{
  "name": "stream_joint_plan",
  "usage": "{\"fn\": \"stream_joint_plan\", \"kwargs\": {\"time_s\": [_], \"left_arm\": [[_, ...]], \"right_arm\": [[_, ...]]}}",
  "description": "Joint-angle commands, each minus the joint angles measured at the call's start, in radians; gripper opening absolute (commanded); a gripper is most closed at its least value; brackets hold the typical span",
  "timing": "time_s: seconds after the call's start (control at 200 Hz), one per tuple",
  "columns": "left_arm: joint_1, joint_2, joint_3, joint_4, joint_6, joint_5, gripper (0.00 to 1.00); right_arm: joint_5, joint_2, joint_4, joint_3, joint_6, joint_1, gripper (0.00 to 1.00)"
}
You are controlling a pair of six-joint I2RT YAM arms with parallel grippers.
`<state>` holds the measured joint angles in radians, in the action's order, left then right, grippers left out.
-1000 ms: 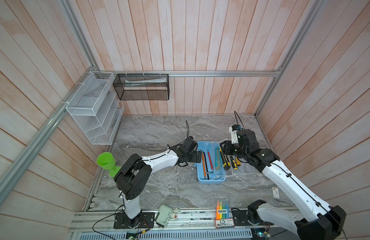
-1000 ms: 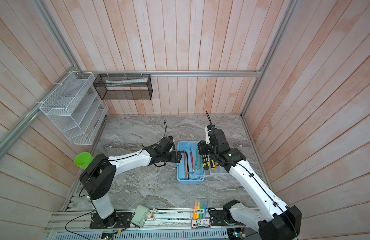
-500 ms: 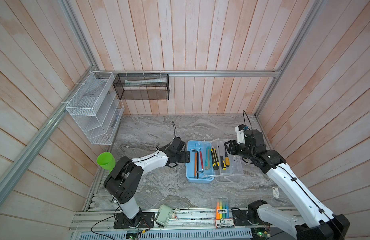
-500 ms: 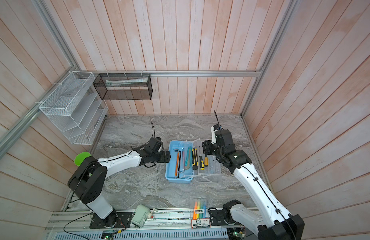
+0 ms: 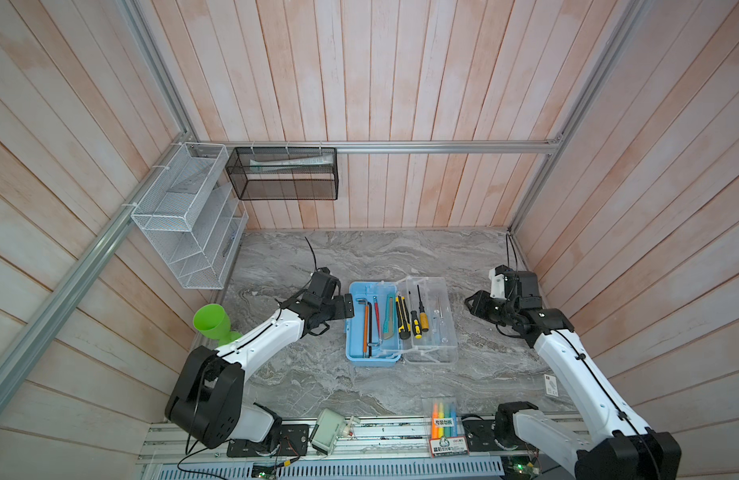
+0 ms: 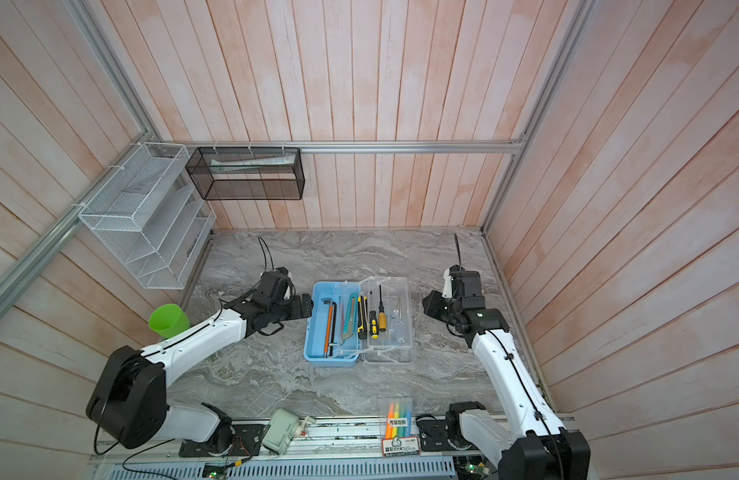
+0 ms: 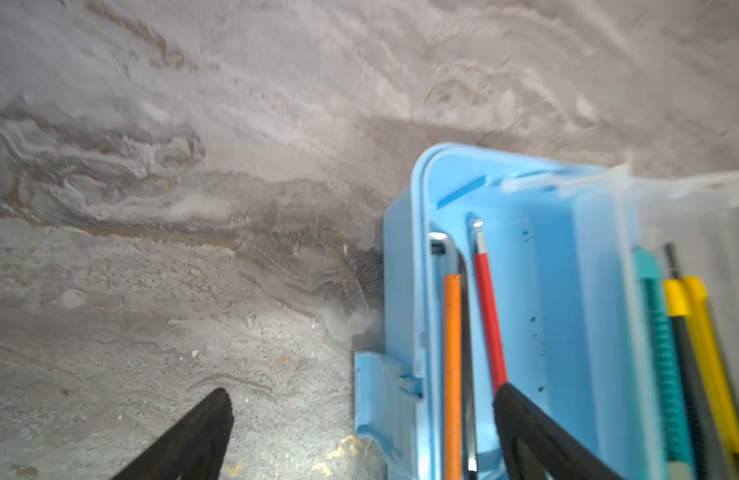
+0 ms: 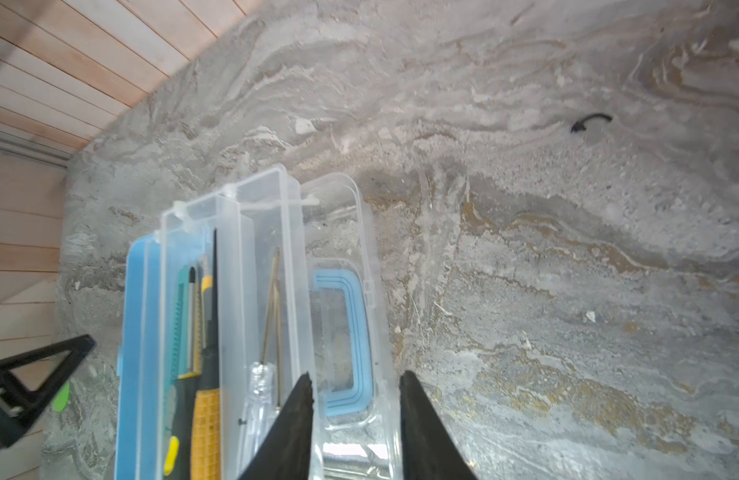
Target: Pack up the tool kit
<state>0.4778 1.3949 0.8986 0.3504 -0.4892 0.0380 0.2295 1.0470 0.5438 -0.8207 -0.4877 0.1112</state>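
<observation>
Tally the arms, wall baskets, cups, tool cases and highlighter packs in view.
Arms: 2, left, right
Wall baskets: 2, white, black
Cups: 1
Tool cases: 1
Highlighter packs: 1
Total: 7

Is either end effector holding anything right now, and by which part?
Nothing is held. The left end effector is open beside the light-blue plastic case; the right end effector is clear of it.

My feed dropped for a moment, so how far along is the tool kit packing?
Done: tools lie inside the open blue case and its clear tray, utility knife included. In hand: nothing; the left gripper is open beside the case, the right gripper apart, empty. Left: closing the clear lid.
</observation>
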Motion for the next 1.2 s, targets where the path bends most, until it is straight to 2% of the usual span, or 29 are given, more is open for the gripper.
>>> {"fn": "stream_joint_plan", "kwargs": {"time_s": [0.0,0.05,0.15,0.2,0.255,0.285,0.435,0.555,0.705,0.875,1.12,1.195], "left_arm": [[-0.025,-0.058,0.000,-0.021,0.006,0.018,0.96],[-0.046,-0.072,-0.033,-0.045,0.018,-0.011,0.84],[-0.074,-0.057,-0.086,-0.073,0.050,-0.052,0.46],[-0.078,-0.031,-0.092,-0.068,0.066,-0.071,0.23],[-0.079,-0.003,-0.091,-0.063,0.086,-0.096,0.06],[-0.079,0.013,-0.091,-0.066,0.096,-0.110,0.00],[-0.080,0.048,-0.110,-0.128,0.100,-0.196,0.00],[-0.080,0.067,-0.103,-0.134,0.102,-0.171,0.00],[-0.080,0.083,-0.101,-0.151,0.092,-0.230,0.00],[-0.069,0.099,-0.111,-0.168,0.082,-0.229,0.00],[-0.038,0.134,-0.094,-0.181,0.091,-0.247,0.00],[-0.035,0.135,-0.099,-0.204,0.086,-0.273,0.00]], "right_arm": [[0.057,0.021,-0.070,0.055,-0.018,-0.007,0.26],[0.076,0.034,-0.097,0.081,-0.017,-0.007,0.20],[0.101,0.051,-0.177,0.133,-0.023,-0.007,0.15],[0.107,0.062,-0.223,0.158,-0.029,-0.008,0.13],[0.115,0.084,-0.243,0.167,-0.026,-0.008,0.10],[0.119,0.096,-0.244,0.168,-0.021,-0.008,0.10],[0.140,0.161,-0.246,0.170,0.003,-0.010,0.09],[0.139,0.191,-0.280,0.196,0.001,-0.011,0.07],[0.169,0.231,-0.313,0.214,0.006,-0.010,0.05],[0.161,0.281,-0.333,0.221,0.020,-0.010,0.05],[0.225,0.331,-0.398,0.226,0.037,-0.011,0.04],[0.283,0.354,-0.425,0.230,0.047,-0.010,0.03]]}}
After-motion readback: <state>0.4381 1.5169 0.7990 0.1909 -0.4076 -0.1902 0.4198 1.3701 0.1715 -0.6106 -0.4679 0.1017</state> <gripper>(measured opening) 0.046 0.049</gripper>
